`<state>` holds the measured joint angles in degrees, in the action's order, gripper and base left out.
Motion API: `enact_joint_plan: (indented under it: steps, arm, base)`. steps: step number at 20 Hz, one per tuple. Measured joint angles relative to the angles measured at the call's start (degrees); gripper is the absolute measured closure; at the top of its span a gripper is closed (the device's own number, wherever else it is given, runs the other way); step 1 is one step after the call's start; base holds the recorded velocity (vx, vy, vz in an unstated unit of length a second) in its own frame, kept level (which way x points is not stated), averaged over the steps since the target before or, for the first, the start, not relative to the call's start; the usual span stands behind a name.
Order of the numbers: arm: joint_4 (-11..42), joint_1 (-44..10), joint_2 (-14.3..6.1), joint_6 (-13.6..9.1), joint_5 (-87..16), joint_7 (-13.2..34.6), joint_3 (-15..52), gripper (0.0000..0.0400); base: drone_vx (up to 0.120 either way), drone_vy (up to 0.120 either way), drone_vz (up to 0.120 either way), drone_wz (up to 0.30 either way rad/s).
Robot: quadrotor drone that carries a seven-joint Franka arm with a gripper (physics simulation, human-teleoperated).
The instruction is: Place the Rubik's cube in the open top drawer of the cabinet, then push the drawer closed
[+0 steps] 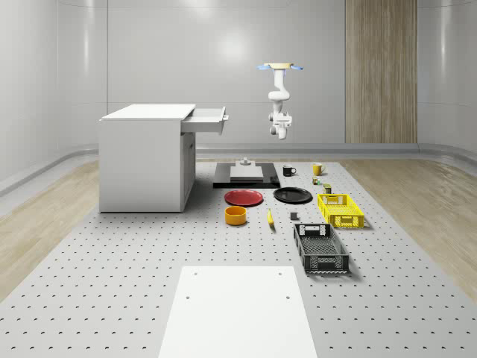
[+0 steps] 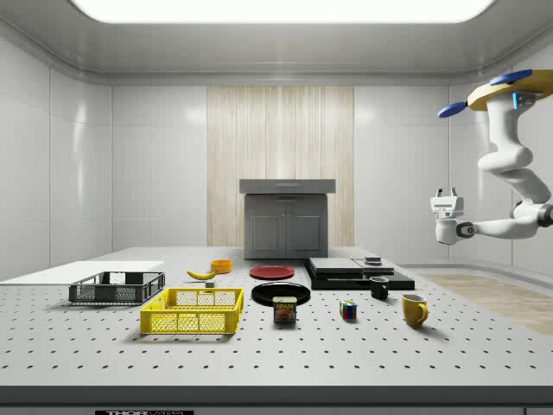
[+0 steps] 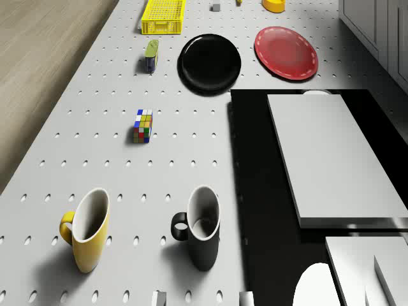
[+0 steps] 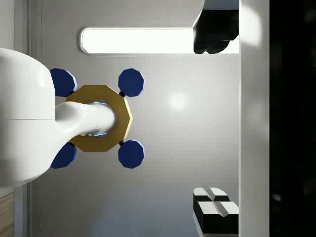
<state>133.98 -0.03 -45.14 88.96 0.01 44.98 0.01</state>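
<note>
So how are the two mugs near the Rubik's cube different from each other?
The yellow mug is yellow, the black mug black. In the drone view the black mug stands right beside the black platform, while the yellow mug sits farther from it, toward the table's edge. In the side view the yellow mug appears nearer the camera, the black mug farther back. Both stand upright, look empty, and have one handle.

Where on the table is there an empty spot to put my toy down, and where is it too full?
Bare room: around the Rubik's cube, between the table's edge and the black platform, and the near stretch around the white sheet. Crowded: the black plate, red plate, spam can and yellow basket sit close; so do the yellow mug and black mug.
</note>
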Motion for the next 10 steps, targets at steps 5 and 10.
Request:
enact_joint_plan:
  steps: [5,10]
  arm:
    - [-6.09,-0.13,1.06,-4.8,0.05,-0.08,0.07,0.0]
    - [-11.83,-0.23,3.06,-8.32,0.09,-0.12,0.13,0.0]
  base:
    - [0.0,0.0,0.0,0.0]
    - [0.0,0.0,0.0,0.0]
